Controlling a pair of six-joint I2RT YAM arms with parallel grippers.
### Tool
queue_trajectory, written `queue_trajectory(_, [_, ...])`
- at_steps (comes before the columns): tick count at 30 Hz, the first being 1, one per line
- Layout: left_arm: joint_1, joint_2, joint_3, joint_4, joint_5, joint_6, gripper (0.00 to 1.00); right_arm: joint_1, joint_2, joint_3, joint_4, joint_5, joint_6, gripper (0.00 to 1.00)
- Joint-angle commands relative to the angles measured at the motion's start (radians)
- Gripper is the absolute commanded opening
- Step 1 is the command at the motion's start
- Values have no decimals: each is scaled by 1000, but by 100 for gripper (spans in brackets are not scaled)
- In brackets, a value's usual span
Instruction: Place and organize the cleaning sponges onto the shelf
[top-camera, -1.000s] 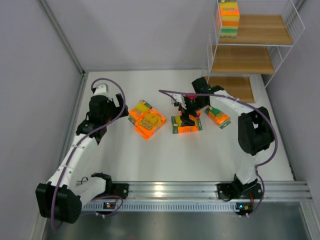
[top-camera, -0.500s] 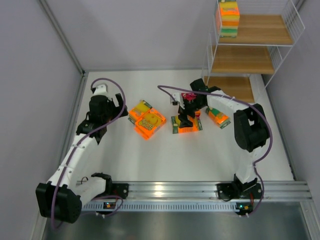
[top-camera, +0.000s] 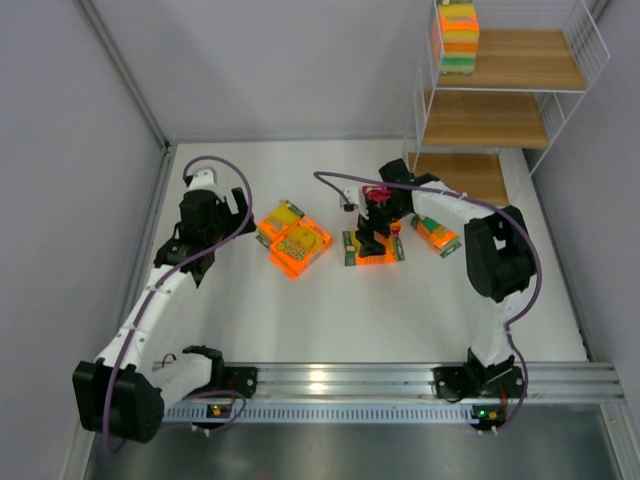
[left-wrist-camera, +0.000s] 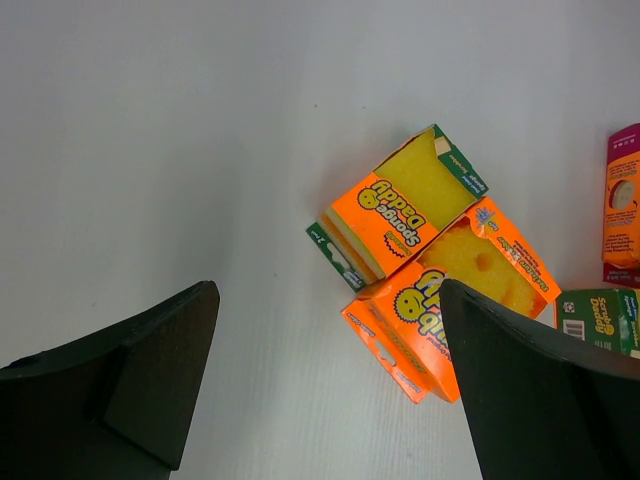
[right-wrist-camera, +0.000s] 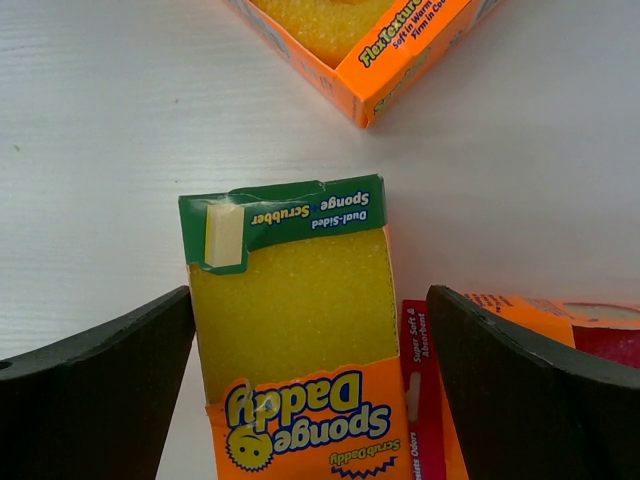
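A white wire shelf (top-camera: 500, 90) with three pale wooden boards stands at the far right corner of the counter (top-camera: 300, 320). Its top board carries a stack of sponge packs (top-camera: 456, 35), banded orange, yellow and green, at the left end. More sponges in glossy printed sleeves lie on the matte white counter. Left of the middle, a pair of orange packs (left-wrist-camera: 400, 220) touch at an angle. Each has a cut-out showing porous yellow sponge, and one reads "Sponge Daddy". The left hand (left-wrist-camera: 325, 295) hangs near them, fingers wide, nothing between. The right hand (right-wrist-camera: 308, 295) is spread wide over a green-edged pack (right-wrist-camera: 290, 330) at the counter's middle, one finger on each side; whether they touch it cannot be told. The pack's green band reads "Dual-Sided Sponge + Scrubber". Just beside it lies a magenta-topped pack (right-wrist-camera: 595, 340), and near its green end lies an orange box (right-wrist-camera: 370, 40) printed "FlexTexture".
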Motion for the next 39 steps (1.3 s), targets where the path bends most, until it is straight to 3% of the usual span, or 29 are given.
queue_trajectory(1, [3,1,28,10,-15,9,98,10,27,40,27,-3,60,99])
queue_trajectory(13, [3,-18,28,8,-14,11,98,77,-80,-148,236,152,215,99])
queue_trajectory(19, [5,-48,20,8,-6,8,98,79,-25,-81,202,200,339,100])
queue_trajectory(22, [5,-67,15,8,-15,8,98,77,0,-64,170,200,403,89])
queue_trajectory(30, [5,-93,17,8,-6,2,98,126,-239,-248,386,301,644,70])
queue_trajectory(32, [5,-99,16,8,0,2,98,145,-269,-260,397,390,708,71])
queue_trajectory(34, [5,-116,11,10,3,-1,98,174,-275,-245,359,509,761,71])
queue_trajectory(39, [5,-149,11,8,5,-6,98,191,-344,-202,245,622,1023,65])
